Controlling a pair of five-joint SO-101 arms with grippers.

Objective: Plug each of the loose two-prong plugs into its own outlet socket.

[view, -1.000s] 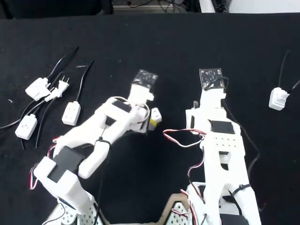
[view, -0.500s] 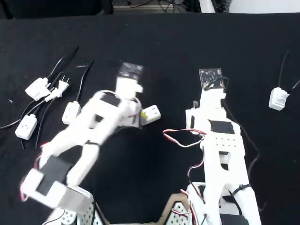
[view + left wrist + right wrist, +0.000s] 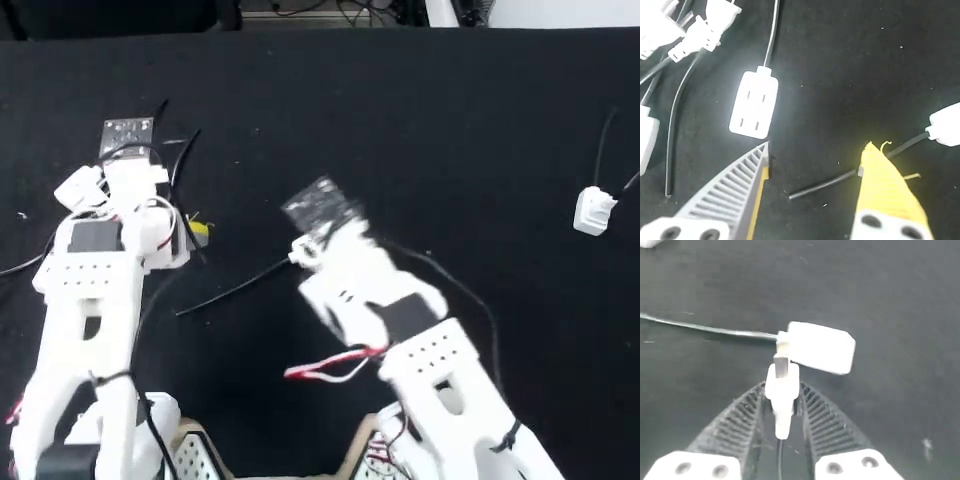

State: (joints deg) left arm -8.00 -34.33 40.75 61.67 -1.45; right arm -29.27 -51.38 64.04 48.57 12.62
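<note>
My right gripper (image 3: 782, 390) is shut on a white two-prong plug (image 3: 782, 400). The plug's prongs are in the air above a small white outlet socket (image 3: 818, 347) near its cord end; they are not inserted. In the high view this pair lies mid-table under my right gripper (image 3: 308, 255). My left gripper (image 3: 816, 150) hangs open above the cloth, close to another white outlet socket (image 3: 754, 104). Loose white plugs (image 3: 695, 37) lie just beyond it. The left gripper (image 3: 182, 240) sits at the table's left in the high view.
A black cord (image 3: 230, 290) trails from the middle socket toward the left arm. Another white socket (image 3: 594, 210) with its cord lies at the far right. More white sockets and cords (image 3: 78, 186) crowd the far left. The cloth (image 3: 420, 120) is black.
The left arm swung from mid-table to the left cluster, leaving the small socket in the middle. The right arm swung left and brought its plug to that socket.
</note>
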